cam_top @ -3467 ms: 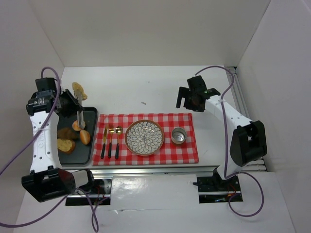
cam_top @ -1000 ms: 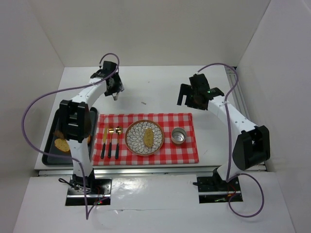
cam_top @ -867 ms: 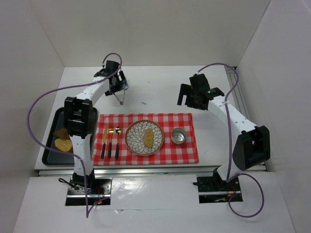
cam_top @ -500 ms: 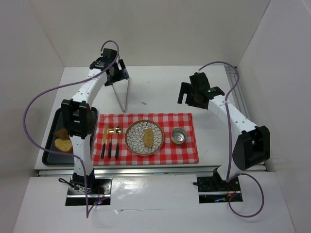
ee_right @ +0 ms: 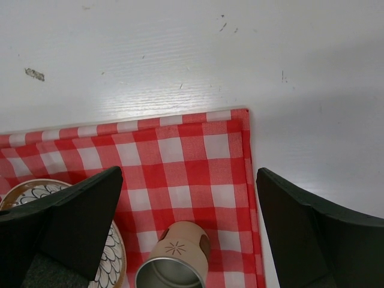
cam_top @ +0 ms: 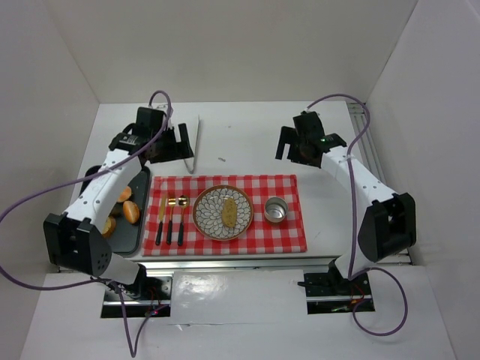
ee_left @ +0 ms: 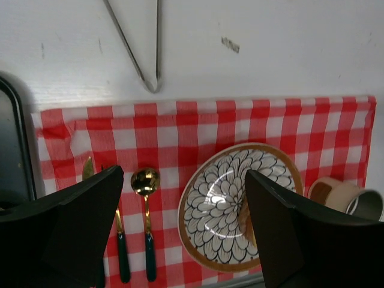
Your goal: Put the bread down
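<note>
The left gripper is seen wide open, and nothing is held between its fingers. It is held up over the white table, past the far left side of the plate. The right gripper is opened wide too, and nothing is held in it. It is held up past the far right side of the plate. The bread is laid flat on the plate, a little to the right of the plate's middle. The plate is set in the middle of a red checked cloth. A small cup is stood just to the right of the plate, close by but not touching it. Gold cutlery with dark handles is laid in a row just to the left of the plate. Metal tongs are laid on the table beyond the plate, past the cloth's far edge. They are near the left gripper but are not touched by it. A dark tray is placed well to the left of the plate, and round brown rolls are kept in it.
</note>
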Controlling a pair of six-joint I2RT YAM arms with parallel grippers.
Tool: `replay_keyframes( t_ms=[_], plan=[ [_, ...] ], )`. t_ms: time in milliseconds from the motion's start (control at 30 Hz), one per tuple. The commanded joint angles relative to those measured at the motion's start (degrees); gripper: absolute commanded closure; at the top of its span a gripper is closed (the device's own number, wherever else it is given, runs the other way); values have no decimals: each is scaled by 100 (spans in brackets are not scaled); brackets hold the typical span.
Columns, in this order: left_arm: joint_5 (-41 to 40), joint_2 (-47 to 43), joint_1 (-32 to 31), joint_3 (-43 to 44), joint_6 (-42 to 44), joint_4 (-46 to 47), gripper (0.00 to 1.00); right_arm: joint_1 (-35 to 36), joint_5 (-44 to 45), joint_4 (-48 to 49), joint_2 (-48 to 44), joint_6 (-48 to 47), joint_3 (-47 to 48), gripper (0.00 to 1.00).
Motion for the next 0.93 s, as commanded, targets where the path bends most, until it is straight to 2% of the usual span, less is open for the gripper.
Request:
replay_keyframes(
  t_ms=[0, 200, 600, 733, 900],
  plan=[
    [603, -411, 29, -492, 229, 199, 5, -29, -127, 399, 63, -174, 248, 0],
    [1033, -737, 29, -809, 176, 313, 6, 225, -225, 900, 309, -586, 424, 0],
    [1034, -737, 82, -643, 176, 191, 6, 1043, -75, 2104, 380, -1483, 873, 0],
    [981, -737, 82, -590, 176, 138, 6, 1377, 91, 2044, 327, -1694, 811, 0],
    [894, -737, 135, -520, 176, 24, 7, 1430, 627, 2043, 29, -1616, 382, 0]
  ],
)
